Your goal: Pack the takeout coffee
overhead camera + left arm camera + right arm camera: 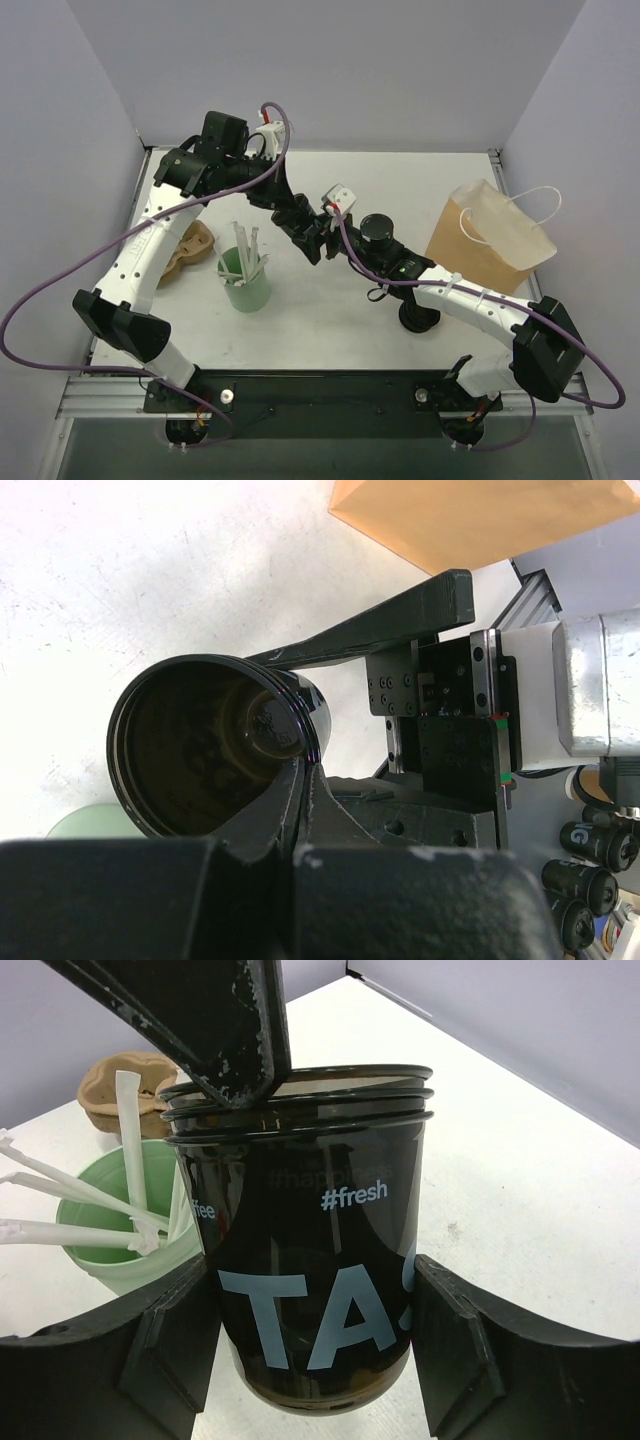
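**Two arms, a stack of cups: pulling one off above the counter**

Two arms meet over the middle of the white counter point(400, 180). The left arm point(150, 250) reaches in from the far left, and the right arm point(470, 305) bends in from the near right. A tan paper bag point(490, 240) with white handles sits at the right side, well apart from where the arms meet. Left of centre, a green cup point(245, 290) holds white wrapped straws point(60, 1195). A brown pulp carrier point(192, 248) lies just beside it.

A stack of empty takeout cups point(310, 1290) hangs clear of the counter between the two wrists. The left jaws are pinched tight on its rim, one finger inside the dark mouth and one outside. The right jaws stand at a middling width around the printed wall. In the right wrist view a pad sits against each side, so they appear to grip the stack as well.

This looks like the unstacking step, with one cup passing to the arm farther from the bag. Packing itself has not begun.

The next move calls for the left jaws to keep hold of the rim and draw one cup straight out, and only once the right grip is firm. A sideways pull could tip or twist the cup. After that, the cup would need to go to the bag and be lowered in level, keeping clear of the handles.
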`<state>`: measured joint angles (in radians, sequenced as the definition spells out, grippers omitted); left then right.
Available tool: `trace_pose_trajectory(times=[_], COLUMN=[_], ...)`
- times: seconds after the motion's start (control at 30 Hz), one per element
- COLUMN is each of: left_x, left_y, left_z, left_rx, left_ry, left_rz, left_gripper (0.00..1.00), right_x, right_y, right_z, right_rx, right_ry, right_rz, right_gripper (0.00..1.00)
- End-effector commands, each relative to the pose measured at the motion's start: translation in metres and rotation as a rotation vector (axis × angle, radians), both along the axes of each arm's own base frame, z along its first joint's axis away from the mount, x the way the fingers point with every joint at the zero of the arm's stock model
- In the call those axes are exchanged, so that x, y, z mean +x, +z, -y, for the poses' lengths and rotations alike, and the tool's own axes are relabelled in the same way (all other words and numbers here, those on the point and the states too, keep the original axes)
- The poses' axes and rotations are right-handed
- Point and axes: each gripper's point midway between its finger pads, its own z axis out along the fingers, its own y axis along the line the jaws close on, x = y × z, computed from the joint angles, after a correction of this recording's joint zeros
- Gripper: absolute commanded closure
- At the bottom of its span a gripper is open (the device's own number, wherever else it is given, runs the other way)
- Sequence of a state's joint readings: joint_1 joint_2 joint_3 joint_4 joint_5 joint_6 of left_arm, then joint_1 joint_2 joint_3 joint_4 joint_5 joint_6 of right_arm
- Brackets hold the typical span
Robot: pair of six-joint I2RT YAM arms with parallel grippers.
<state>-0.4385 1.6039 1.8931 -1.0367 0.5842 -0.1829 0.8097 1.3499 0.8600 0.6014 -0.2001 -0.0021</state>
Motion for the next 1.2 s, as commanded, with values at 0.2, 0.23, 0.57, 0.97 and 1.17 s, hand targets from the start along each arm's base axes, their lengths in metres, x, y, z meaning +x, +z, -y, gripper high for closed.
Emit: trace_pose_trajectory(times=[0.2, 0.23, 0.57, 0.97, 1.17], left_x=[0.021, 0.020, 0.021, 0.041, 0.044], left_y=[0.035, 0.036, 0.040, 0.083, 0.089], left_z=[-0.017, -0.019, -0.022, -0.040, -0.053], left_rx=[0.039, 0.048, 0.074, 0.111, 0.162], left_ry=[0.089, 0.091, 0.094, 0.219, 0.268], left_rz=[0.156, 0.168, 0.216, 0.365, 0.406], left_gripper=[1.00, 1.00, 1.00, 1.00, 1.00], right_x=[-0.007, -0.007, -0.007, -0.012, -0.009], right_y=[-0.003, -0.005, -0.006, -0.025, -0.030], right_z=[0.004, 0.004, 0.002, 0.009, 0.016], right_rx=[-0.020, -0.026, -0.018, -0.055, -0.062], right_ry=[0.034, 0.033, 0.036, 0.034, 0.002], right_rz=[0.002, -0.003, -0.013, -0.027, -0.025], right_gripper=[0.50, 0.50, 0.50, 0.50, 0.51])
